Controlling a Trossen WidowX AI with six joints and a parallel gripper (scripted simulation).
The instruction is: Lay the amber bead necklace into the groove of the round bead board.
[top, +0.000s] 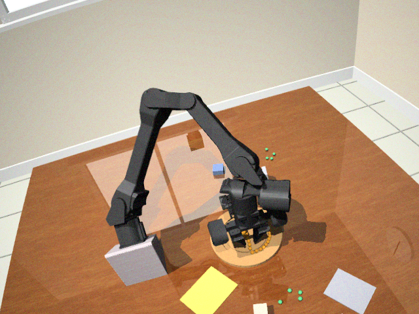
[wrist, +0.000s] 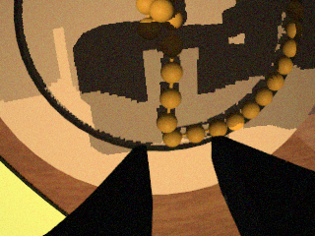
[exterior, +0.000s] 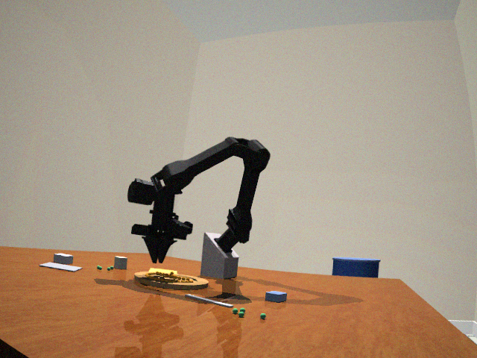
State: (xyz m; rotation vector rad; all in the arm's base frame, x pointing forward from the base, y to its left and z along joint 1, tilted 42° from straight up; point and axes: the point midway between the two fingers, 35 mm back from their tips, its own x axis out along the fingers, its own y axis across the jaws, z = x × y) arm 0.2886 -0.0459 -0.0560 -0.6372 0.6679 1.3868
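The round wooden bead board [top: 236, 259] [exterior: 192, 285] [wrist: 59, 132] lies on the table in front of the arm base. Its dark ring groove [wrist: 38, 86] runs near the rim. The amber bead necklace [top: 260, 248] [exterior: 169, 275] [wrist: 263, 97] lies on the board. One stretch curves along the groove. Another stretch [wrist: 171, 98] runs straight across the middle to a small bunch. My gripper [top: 248, 236] [exterior: 158, 259] [wrist: 179, 149] hangs a little above the board's near edge. Its fingers stand apart with nothing between them.
A yellow sheet [top: 208, 290], a grey sheet [top: 349, 290], a cream block [top: 260, 308] and green beads [top: 291, 294] lie near the front edge. A blue cube [top: 218, 169] and more green beads [top: 270, 154] lie behind. The grey arm base [top: 137, 258] stands to the left.
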